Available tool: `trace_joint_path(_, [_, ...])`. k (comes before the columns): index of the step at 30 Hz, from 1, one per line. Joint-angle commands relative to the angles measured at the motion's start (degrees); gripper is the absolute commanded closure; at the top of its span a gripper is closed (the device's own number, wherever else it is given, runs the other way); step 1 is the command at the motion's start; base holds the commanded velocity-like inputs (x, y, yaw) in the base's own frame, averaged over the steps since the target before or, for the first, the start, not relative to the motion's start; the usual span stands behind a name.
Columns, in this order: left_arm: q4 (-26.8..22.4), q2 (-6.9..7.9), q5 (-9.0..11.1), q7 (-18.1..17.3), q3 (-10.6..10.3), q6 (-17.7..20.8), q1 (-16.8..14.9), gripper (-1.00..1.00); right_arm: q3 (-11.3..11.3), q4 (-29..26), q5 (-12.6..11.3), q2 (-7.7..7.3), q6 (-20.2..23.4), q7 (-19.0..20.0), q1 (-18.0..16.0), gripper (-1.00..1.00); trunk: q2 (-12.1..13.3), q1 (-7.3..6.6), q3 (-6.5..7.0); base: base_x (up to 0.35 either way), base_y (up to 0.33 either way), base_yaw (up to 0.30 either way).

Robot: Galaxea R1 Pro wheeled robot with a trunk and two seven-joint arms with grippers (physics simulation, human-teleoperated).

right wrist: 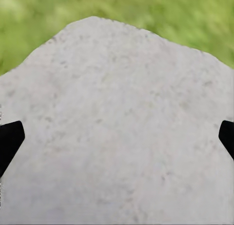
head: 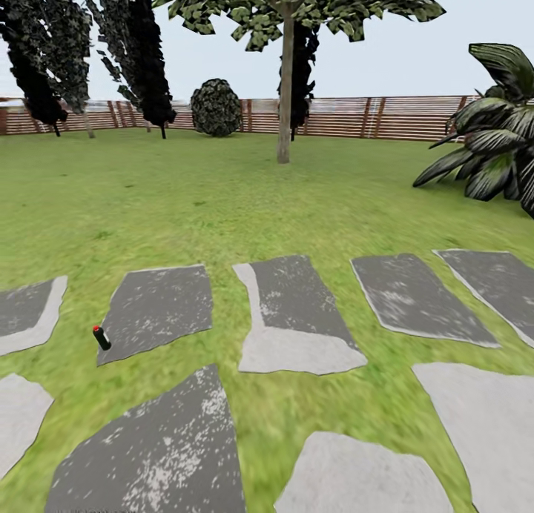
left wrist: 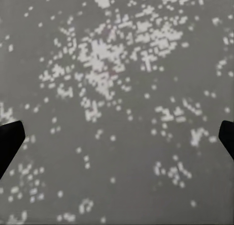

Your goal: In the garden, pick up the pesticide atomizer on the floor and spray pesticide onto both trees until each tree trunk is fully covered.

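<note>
The pesticide atomizer [head: 101, 338], a small dark bottle with a red cap, stands tilted on a grey paving slab, at its left edge, low and to the left in the head view. A tree [head: 297, 5] with a straight pale tree trunk [head: 285, 90] rises from the lawn far ahead. In the left wrist view my left gripper [left wrist: 117, 139] is open over a speckled dark slab, its black fingertips [left wrist: 9, 143] wide apart. The right wrist view has my right gripper [right wrist: 117, 139] open over a pale stone slab, holding nothing.
Grey and pale paving slabs [head: 295, 316] lie in the grass in the foreground. A brown slat fence [head: 386, 117] bounds the lawn, with a round bush [head: 216, 107] and dark trees [head: 144, 53] along it. A broad-leaved plant [head: 497, 142] stands at the right.
</note>
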Motion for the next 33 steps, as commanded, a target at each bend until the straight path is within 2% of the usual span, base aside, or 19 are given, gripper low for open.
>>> trace_joint_path(1, [0.05,-0.01,0.00,0.02,0.07,-0.19,-0.04,-1.00,0.03,0.01,0.32,-0.02,-0.14,-0.03,-0.01,-1.00,-0.01,0.00,-0.07,0.118,-0.033,0.278])
trace_joint_path(33, [0.05,0.07,0.42,0.02,0.07,-0.25,-0.04,-1.00,0.03,0.01,0.32,-0.02,-0.14,-0.05,-0.02,-1.00,-0.01,0.00,-0.88,0.018,-0.002,0.278])
